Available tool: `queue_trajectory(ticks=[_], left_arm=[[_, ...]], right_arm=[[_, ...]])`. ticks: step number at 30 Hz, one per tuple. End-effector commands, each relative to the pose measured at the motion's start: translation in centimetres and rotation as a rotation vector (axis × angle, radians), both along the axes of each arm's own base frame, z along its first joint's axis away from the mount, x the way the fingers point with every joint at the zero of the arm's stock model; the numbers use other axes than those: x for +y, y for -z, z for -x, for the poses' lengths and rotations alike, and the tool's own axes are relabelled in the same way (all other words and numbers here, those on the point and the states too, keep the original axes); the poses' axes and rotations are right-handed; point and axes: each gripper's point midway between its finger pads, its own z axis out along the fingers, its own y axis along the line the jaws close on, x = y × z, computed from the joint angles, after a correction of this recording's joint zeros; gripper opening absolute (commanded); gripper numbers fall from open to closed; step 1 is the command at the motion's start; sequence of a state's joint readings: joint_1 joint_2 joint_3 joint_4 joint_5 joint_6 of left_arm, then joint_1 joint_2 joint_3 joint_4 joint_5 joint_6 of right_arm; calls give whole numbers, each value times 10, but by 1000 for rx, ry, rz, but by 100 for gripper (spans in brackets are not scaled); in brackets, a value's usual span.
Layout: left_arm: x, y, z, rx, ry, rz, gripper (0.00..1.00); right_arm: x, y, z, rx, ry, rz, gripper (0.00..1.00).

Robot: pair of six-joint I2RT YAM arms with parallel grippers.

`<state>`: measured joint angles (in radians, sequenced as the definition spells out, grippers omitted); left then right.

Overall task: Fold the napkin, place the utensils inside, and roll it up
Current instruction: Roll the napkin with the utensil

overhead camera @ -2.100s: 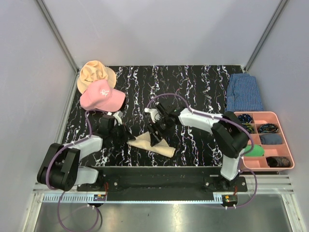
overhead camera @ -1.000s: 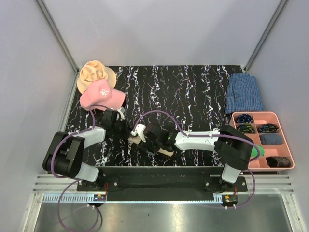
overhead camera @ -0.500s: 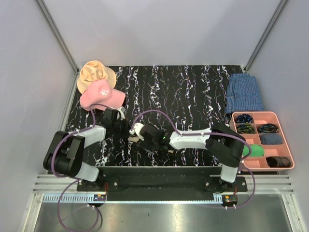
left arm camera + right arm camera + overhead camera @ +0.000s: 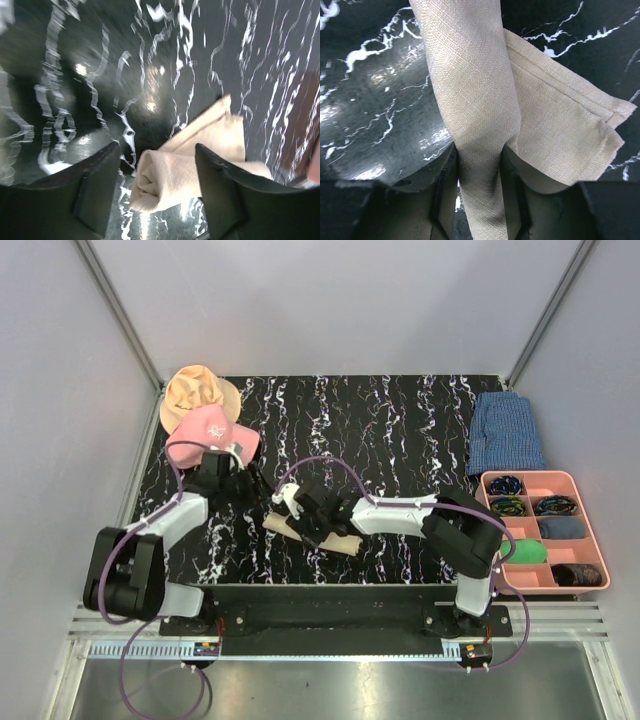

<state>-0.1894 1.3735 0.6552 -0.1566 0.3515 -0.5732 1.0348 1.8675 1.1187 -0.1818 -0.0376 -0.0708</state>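
Napkin was found rolled into a tan bundle. It lay on the black marbled table near the front edge, angled so that its left end sat slightly farther back.

The right gripper was seen positioned over the roll, its fingers set close against either side of the cloth. The roll appeared to be pinched between them, and a loose flap lay flat to one side.

The left gripper was recorded with jaws well apart and nothing held. The roll's end was seen just beyond the fingertips, untouched.

A pink cap was noted behind the left arm, overlapping a tan hat at the far-left corner. A blue checked cloth and a pink compartment tray were noted at the right edge, well apart from the roll.
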Motion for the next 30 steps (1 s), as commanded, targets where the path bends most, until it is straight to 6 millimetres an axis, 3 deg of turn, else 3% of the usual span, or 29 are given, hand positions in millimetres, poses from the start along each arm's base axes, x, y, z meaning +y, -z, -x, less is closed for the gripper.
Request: queue_trajectory(ticks=[1,8,12,18,25,29,30], left_arm=[[24,-21,-10,-90,-97,-60,68],[3,-35,11,-230,3,74,67],[-7,-31,23,-231,47,114,66],[-30,-20,39,-205,139,142,65],[-30,-5,39,-173,137,131,63],[-35,2,39,-154,148,142,57],[-37,2,39,-154,154,147,50]], right_arm=[[-19,21,56,348,-60,27,37],[-7,-9,46,549,-37,-127,36],[-6,-14,33,631,-20,-175,36],[-10,-7,21,731,-3,-201,32],[-13,-1,16,782,2,-221,32],[-14,2,13,797,11,-226,32],[-13,3,12,800,9,-226,32]])
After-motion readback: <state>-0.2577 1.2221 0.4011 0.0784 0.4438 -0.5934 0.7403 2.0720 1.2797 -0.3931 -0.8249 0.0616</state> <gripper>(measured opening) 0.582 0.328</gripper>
